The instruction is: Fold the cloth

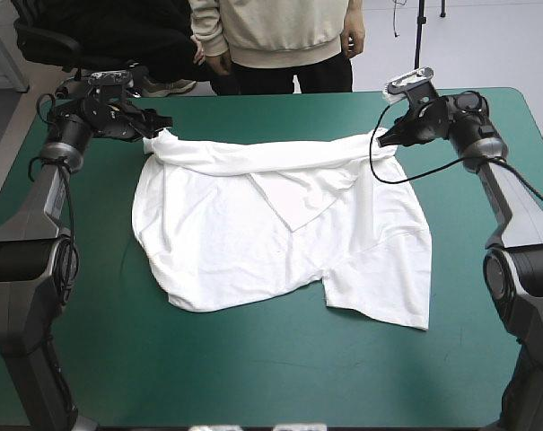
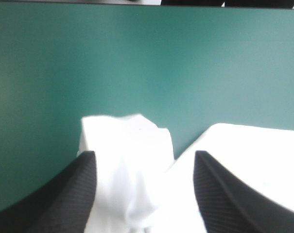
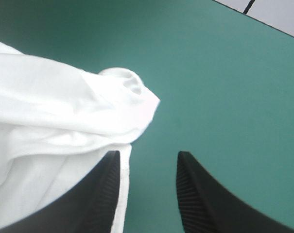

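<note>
1. Counter point(image 1: 253, 377): carries a teal-green cover that fills most of the high view. Both arms reach in over its far half, one from each side.

2. T-shirt point(image 1: 253, 242): white, short-sleeved, lying spread flat at the middle of the counter.
- Its far portion is doubled over into a long band point(image 1: 262, 154). The band runs across from one claw to the other, near the far edge of the counter.
- A pointed flap point(image 1: 298, 197) of the doubled layer extends from the band toward the centre of the cloth.
- The near edge is uneven, with a notch between a wider part on the left and a narrower part on the right.

3. Left claw point(image 1: 150, 124): positioned at the far left corner of the band.
- In the left wrist view, the left claw point(image 2: 144, 158) stands spread.
- A bunched corner of the T-shirt point(image 2: 127, 155) lies between its black fingers point(image 2: 74, 189) and reaches slightly ahead of the tips.
- More cloth lies beside the other finger.

4. Right claw point(image 1: 388, 136): positioned at the far right corner of the band.
- In the right wrist view, the right claw point(image 3: 149, 154) is also spread.
- The rounded corner of the T-shirt point(image 3: 78, 111) lies just ahead of one finger point(image 3: 95, 194).
- A cloth edge runs along that finger's inner face.
- The rest of the gap shows bare cover.
</note>
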Motion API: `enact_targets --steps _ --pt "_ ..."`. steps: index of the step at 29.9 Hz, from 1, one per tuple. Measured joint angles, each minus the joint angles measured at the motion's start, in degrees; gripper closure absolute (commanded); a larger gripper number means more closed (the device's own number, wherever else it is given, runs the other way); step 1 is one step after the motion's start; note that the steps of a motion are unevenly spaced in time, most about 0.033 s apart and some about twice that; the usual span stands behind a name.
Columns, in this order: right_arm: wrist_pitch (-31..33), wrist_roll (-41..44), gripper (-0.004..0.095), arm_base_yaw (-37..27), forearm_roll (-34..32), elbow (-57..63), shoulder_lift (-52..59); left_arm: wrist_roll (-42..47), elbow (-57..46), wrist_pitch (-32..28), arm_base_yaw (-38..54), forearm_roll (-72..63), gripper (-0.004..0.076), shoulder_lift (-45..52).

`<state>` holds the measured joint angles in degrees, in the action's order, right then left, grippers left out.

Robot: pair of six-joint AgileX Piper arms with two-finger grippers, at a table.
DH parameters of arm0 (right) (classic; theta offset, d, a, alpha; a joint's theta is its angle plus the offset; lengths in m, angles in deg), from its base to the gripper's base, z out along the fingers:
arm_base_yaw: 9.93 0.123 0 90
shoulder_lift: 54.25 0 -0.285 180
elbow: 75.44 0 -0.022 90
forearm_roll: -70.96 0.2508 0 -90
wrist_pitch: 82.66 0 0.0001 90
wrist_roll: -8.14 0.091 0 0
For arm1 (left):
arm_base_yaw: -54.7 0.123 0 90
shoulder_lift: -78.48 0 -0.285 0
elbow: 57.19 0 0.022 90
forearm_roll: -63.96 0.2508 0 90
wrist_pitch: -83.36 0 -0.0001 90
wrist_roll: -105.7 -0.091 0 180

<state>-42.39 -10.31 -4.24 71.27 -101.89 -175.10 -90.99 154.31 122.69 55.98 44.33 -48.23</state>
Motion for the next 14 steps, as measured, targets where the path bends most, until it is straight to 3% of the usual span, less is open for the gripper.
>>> enact_targets --steps 6,14 --pt "0.4 -0.5 0.0274 -1.5 0.4 -0.7 0.3 0.0 0.0 1.4 0.0 -0.1 0.0269 0.9" --pt "7.8 -0.7 0.0277 -2.7 5.0 -2.0 6.8 -1.5 0.1 11.6 0.0 1.0 0.0271 9.9"
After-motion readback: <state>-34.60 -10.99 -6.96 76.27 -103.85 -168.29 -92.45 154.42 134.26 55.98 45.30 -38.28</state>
